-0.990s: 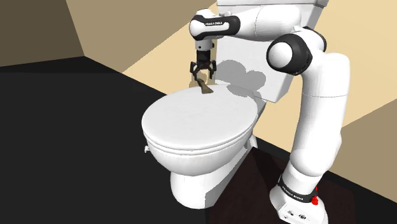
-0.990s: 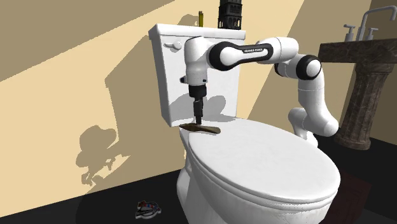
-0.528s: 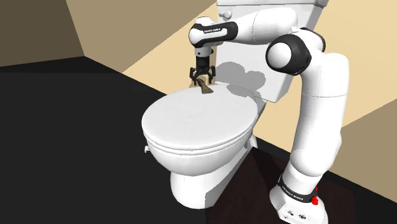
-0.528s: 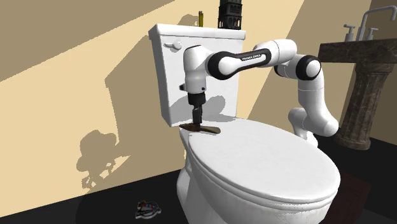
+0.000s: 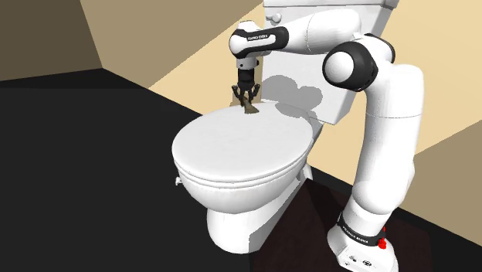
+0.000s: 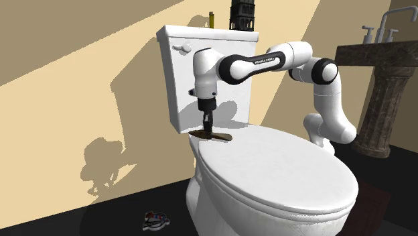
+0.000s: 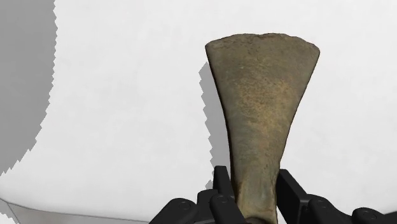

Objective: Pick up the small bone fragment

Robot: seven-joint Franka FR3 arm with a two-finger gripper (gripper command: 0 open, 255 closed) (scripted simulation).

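bone fragment [image 7: 264, 108]: lying flat at the toilet lid [image 5: 232, 147]'s rear edge; long axis pointing inward from it
tool [image 7: 254, 191]: clasping its narrow part

A white toilet [image 5: 232, 154] with its lid shut stands against a tan wall [image 6: 74, 74], tank [image 6: 175, 87] behind. A brown pedestal sink [image 6: 382, 100] stands near it. A small colourful object [image 6: 155, 219] lies on the dark floor [image 5: 77, 178].

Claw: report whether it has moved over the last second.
Yes. The claw has dropped toward the toilet lid and closed on the bone fragment at its narrow end.
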